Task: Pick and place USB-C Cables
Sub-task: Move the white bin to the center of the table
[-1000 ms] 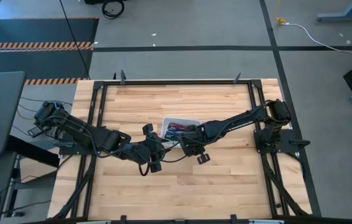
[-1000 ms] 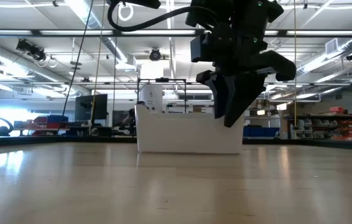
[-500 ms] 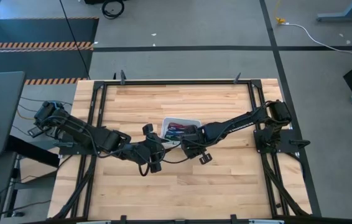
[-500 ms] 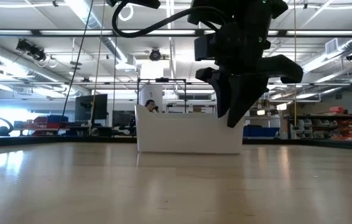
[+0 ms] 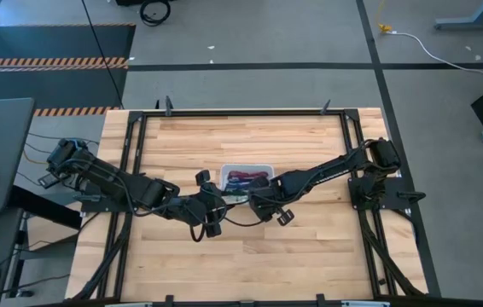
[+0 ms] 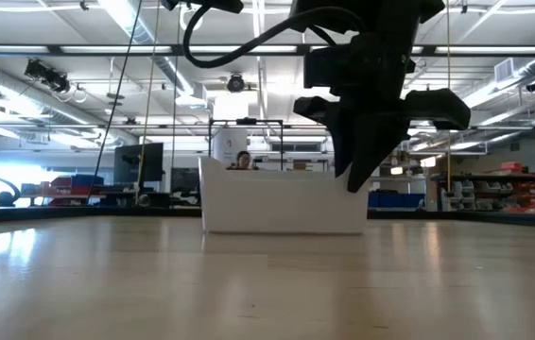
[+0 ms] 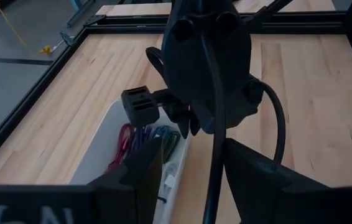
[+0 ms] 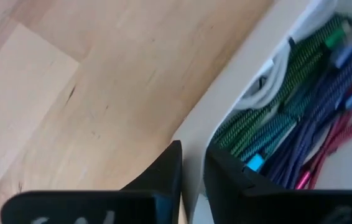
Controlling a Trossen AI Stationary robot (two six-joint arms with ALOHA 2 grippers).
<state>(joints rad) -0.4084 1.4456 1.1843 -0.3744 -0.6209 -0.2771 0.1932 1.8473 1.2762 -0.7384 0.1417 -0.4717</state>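
Note:
The white tray (image 5: 224, 170) stands on the wooden table and holds the USB-C cables (image 8: 300, 106): green, teal, purple, dark red and one white bundle, lying side by side on its floor (image 7: 151, 140). My right gripper (image 8: 191, 180) comes down on the tray's near wall and is closing around it (image 6: 354, 179). My left gripper (image 7: 191, 186) hovers open just left of the tray's near side (image 5: 222, 203), pointing at the right gripper and touching nothing. My right gripper straddles the tray's near wall at its rim (image 8: 194, 140), one finger (image 8: 226, 177) inside the tray and the other finger (image 8: 166, 171) outside. It comes from above, pointing down. The tray stays upright with its bottom on the table.
Bare wooden table top (image 5: 250, 256) lies all around the tray, bounded by a black metal frame (image 5: 135, 128). Both arms reach in over the table's middle, and a black cable (image 7: 216, 124) hangs between my left fingers and the right gripper.
The white tray has slid a little toward the table's left while the right gripper closed further around its wall and turned slightly. The left arm has kept still.

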